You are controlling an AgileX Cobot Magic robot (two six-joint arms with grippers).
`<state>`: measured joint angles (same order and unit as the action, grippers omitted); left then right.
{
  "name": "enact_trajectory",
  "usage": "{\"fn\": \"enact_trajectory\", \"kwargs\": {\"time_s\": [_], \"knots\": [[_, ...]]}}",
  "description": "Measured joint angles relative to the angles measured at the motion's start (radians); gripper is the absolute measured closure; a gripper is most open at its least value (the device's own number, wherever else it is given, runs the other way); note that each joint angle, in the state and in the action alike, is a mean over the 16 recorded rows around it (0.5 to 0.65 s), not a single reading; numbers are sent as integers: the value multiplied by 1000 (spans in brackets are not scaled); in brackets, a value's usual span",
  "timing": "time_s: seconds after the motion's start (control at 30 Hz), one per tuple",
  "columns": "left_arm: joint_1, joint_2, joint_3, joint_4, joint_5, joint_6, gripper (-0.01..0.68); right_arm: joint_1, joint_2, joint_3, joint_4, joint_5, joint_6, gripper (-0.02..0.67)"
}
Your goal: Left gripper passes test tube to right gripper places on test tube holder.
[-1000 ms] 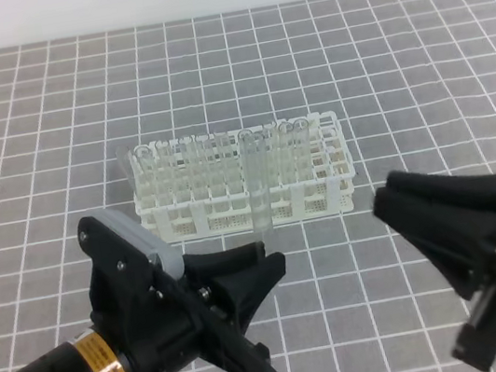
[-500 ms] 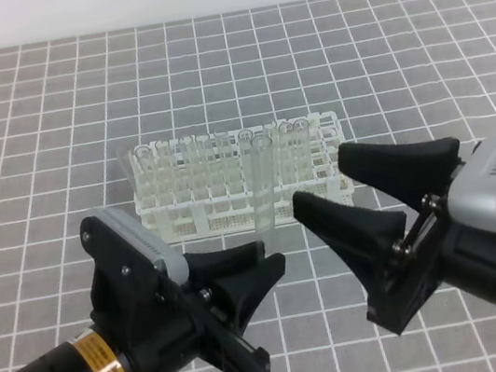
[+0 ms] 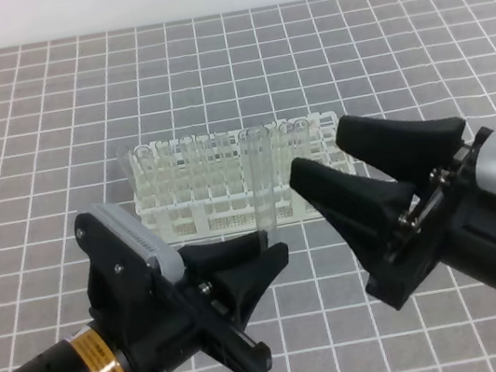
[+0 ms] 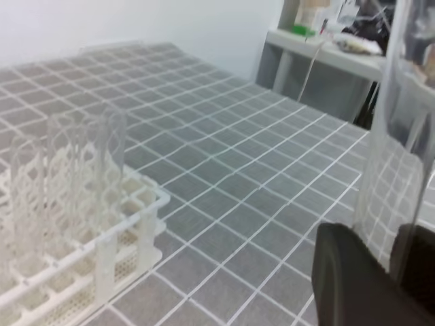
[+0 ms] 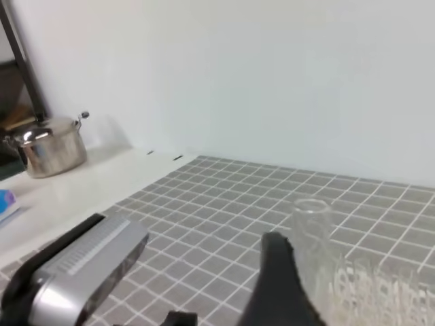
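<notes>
Two end effectors meet in the exterior high view: the left end effector [image 3: 263,251] clenches the base of an upright test tube [image 3: 260,184] in front of the white test tube holder [image 3: 336,172] on the tiled bench [image 3: 28,107], and the right end effector [image 3: 378,161] stands spread wide just beside it. Left wrist view: the tube [image 4: 397,136] rises from the black fingers [image 4: 353,285]. Right wrist view: the tube's rim [image 5: 311,207] appears beside one dark finger [image 5: 279,285], seemingly not touching.

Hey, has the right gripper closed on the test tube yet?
No, the right gripper has its jaws spread wide beside the test tube.
</notes>
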<state>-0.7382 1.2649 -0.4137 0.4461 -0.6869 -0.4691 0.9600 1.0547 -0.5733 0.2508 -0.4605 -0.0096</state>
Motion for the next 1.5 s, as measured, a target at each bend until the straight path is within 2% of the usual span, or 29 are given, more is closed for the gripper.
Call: {"fn": "enact_trajectory", "kwargs": {"time_s": [0.6, 0.83, 1.13, 1.5], "knots": [[0, 1, -1, -1, -19, -3, 633, 0, 178, -123, -87, -28, 35, 214], [-1, 2, -1, -7, -16, -2, 603, 0, 227, -159, -99, -28, 35, 217], [0, 2, -1, -31, -4, 23, 603, 0, 244, -170, -111, -23, 43, 240], [0, 1, -1, -41, 19, 46, 609, 0, 244, -170, -179, -20, 124, 284]]}}
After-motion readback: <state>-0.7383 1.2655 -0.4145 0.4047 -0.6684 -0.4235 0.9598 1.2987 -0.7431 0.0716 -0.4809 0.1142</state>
